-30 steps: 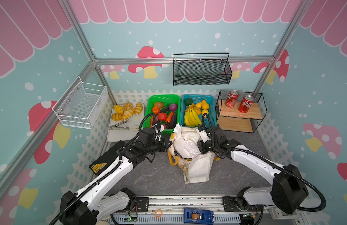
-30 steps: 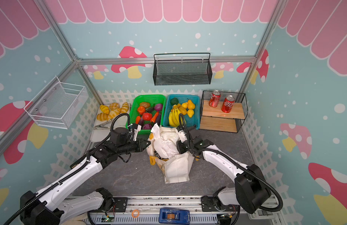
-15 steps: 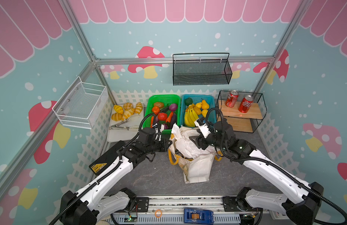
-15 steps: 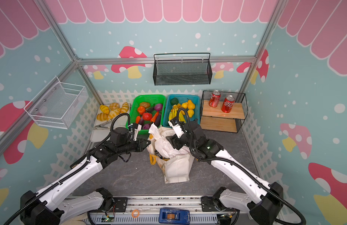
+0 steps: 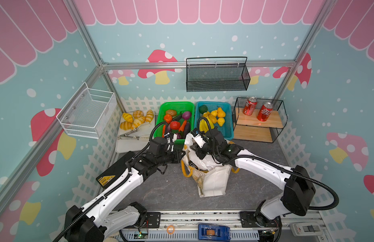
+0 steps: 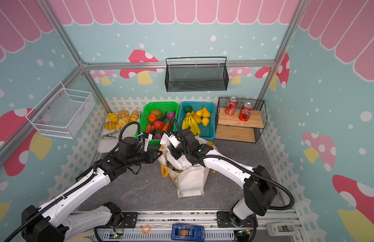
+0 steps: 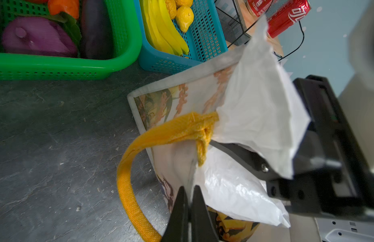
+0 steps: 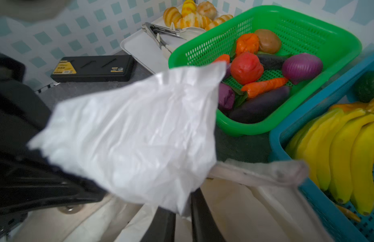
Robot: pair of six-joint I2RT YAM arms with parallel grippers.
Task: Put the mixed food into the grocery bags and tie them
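Note:
The cream cloth tote (image 5: 215,182) (image 6: 192,182) stands mid-table with its yellow handle (image 7: 127,178) hanging out. The white plastic bag (image 5: 202,161) (image 6: 181,162) sits inside it. A yellow-and-black snack packet (image 7: 234,228) shows in the tote under the plastic. My left gripper (image 5: 180,154) (image 7: 188,188) is shut on a thin edge of the plastic bag at the tote's left rim. My right gripper (image 5: 193,146) (image 8: 181,209) is over the tote's mouth, jaws closing on a raised flap of the plastic bag (image 8: 140,130). Yellow pear-like fruits (image 5: 220,121) lie in the blue basket (image 5: 229,127).
A green basket (image 5: 161,117) of toy vegetables stands behind the tote, next to the blue one with bananas (image 5: 202,125). A white tray (image 5: 129,144) holds bread rolls and tongs at back left. A black case (image 5: 114,169) lies left. A wire rack (image 5: 257,125) holds soda cans.
My right gripper came from the tote's right side up over its mouth, partly open, and is now closing on the plastic flap. The left arm has stayed put, still shut.

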